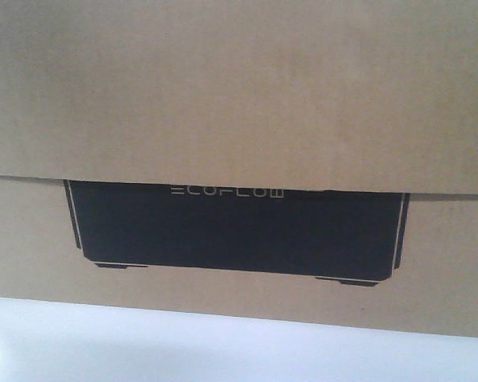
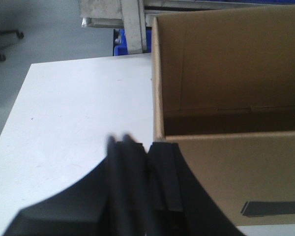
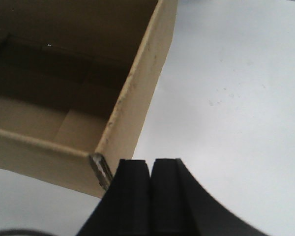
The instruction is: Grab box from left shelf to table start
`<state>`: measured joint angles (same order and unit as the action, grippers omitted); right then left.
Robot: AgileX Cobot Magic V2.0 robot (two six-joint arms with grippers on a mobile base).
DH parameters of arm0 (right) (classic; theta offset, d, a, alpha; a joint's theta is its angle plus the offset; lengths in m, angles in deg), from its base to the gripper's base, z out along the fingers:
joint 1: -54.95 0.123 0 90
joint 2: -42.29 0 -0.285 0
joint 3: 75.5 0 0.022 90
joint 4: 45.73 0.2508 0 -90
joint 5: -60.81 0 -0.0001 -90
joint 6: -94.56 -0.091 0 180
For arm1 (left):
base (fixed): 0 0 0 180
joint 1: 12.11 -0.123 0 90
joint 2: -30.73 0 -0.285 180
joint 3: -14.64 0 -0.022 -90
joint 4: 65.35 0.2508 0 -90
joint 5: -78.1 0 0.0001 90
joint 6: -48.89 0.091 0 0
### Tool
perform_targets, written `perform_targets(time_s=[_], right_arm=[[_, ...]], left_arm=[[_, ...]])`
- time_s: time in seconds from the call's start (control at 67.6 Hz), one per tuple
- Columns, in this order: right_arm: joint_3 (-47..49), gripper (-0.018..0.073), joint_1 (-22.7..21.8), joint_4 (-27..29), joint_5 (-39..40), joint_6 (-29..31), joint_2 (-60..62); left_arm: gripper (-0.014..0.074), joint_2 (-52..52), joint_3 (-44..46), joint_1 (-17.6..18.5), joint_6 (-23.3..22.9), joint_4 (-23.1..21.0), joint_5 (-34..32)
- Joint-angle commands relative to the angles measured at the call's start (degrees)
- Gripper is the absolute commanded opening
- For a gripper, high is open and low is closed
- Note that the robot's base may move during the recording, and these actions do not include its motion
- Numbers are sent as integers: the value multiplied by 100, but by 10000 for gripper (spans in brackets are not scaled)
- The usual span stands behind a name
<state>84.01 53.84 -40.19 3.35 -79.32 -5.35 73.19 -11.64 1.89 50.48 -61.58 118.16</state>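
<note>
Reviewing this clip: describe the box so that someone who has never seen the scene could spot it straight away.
Start from the white table; the box is the large brown cardboard carton standing on it, open at the top in both wrist views. Its front carries a wide black printed panel with pale ECOFLOW lettering, half covered by an overlapping upper layer. The blue bin behind is plastic, not cardboard.

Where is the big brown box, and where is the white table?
box (image 1: 239, 95): front view, plain upper cardboard layer.
table (image 2: 78, 113): left wrist view, bare white top beside the box.
</note>
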Motion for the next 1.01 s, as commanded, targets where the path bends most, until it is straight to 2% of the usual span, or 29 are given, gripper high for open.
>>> perform_targets(time_s=[0.0,0.177,0.384,0.532,0.991], right_arm=[[-526,56,-12,-49,932,14,641],[-1719,56,-12,-70,1347,146,2107],[-2359,56,-12,-70,1464,146,3468],[-2477,56,-12,-70,1523,146,3862],[-2489,56,-12,-65,1484,146,3872]], left_arm=[[-92,-481,-619,75,5,3,-1124],[-92,-1673,-2004,75,5,-216,-1982],[-92,-2768,-2757,75,5,-286,-2391],[-92,-2995,-2871,75,5,-286,-2231],[-92,-2995,-2964,75,5,-286,-2228]])
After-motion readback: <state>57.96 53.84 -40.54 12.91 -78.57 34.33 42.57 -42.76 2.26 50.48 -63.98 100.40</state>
